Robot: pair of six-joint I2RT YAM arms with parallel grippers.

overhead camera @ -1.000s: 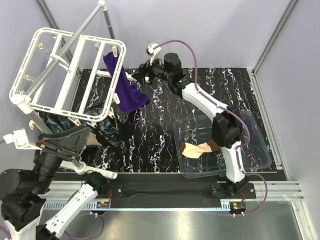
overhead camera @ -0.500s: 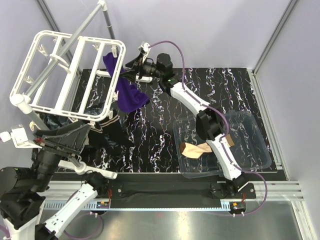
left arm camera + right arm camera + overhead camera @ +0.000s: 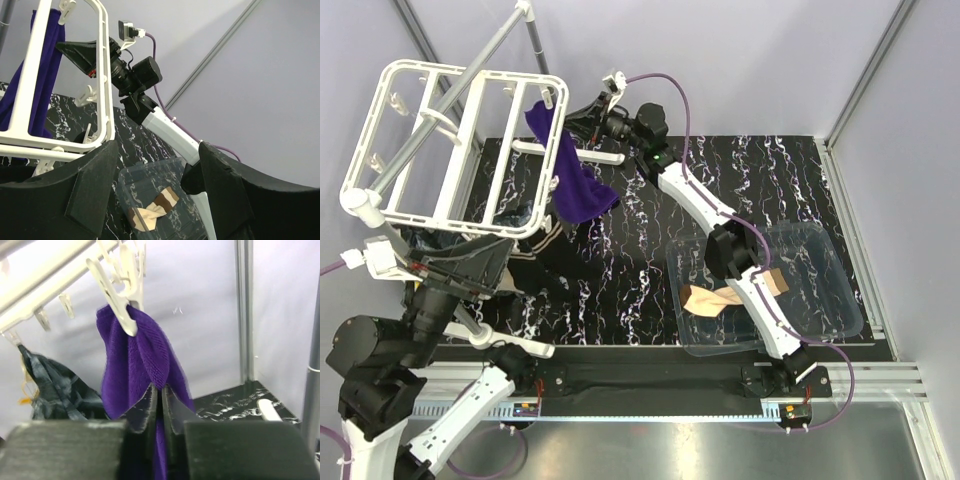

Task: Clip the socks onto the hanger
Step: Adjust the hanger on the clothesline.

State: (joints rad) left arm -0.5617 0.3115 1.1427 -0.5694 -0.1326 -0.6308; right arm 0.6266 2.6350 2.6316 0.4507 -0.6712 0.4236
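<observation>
Black marbled table (image 3: 650,235) fills the floor of a grey-walled cell, with the white hanger (image 3: 470,72) raised over its far left corner. We see a purple sock (image 3: 578,195) hanging from a clip (image 3: 120,310) on the hanger's edge — the right gripper (image 3: 161,390) has its fingers drawn narrow on the cloth just below that clip. Our left gripper (image 3: 157,146) stands wide beneath the frame, nothing between its fingers. We judge this sock's clipping nearly finished; next we would release without tugging it loose, then reach for the beige sock (image 3: 705,300) in the clear tray (image 3: 840,290).
</observation>
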